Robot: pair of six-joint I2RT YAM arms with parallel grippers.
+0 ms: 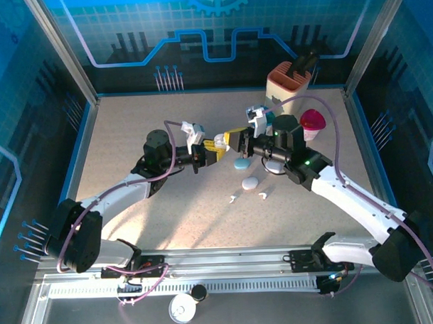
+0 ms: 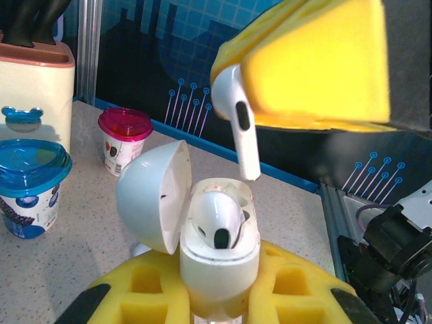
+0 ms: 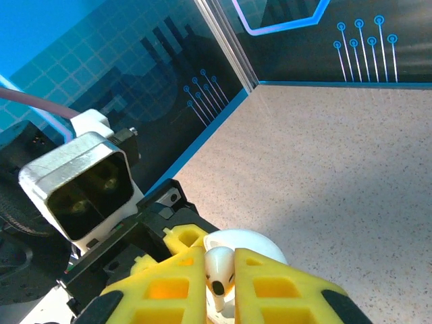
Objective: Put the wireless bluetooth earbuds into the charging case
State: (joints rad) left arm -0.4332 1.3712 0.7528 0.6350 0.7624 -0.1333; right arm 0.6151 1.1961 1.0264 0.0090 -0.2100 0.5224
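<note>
- Pinching a white earbud [image 3: 219, 268] between its yellow foam pads, the right pincer [image 3: 219, 275] is closed down to the bud's width. The bud sits in the narrow gap at the lower middle of the right wrist view.
- In the left wrist view this earbud hangs from the pads at the upper right. Its stem points down, with the tip just above the open mouth of the charging case [image 2: 219, 270].
- The left pincer [image 2: 219, 300] is closed on the case's lower body at the bottom centre. It holds the case upright, with the lid [image 2: 152, 202] swung open to the left.
- A seated earbud [image 2: 219, 226] lies in one well of the case, below the hanging stem.
- In the top view the two pincers meet tip to tip at mid-frame above the table [image 1: 130, 136].
- Below them on the table lie a loose earbud [image 1: 233, 198] and a second loose earbud [image 1: 262, 196]. Both are near a white pebble case [image 1: 251, 183], and a blue pebble case [image 1: 241, 163] lies just above it.
- At the left of the left wrist view stand a pink-lidded cup [image 2: 123, 138], a blue-lidded cup [image 2: 30, 179] and a knife block [image 2: 34, 88].
</note>
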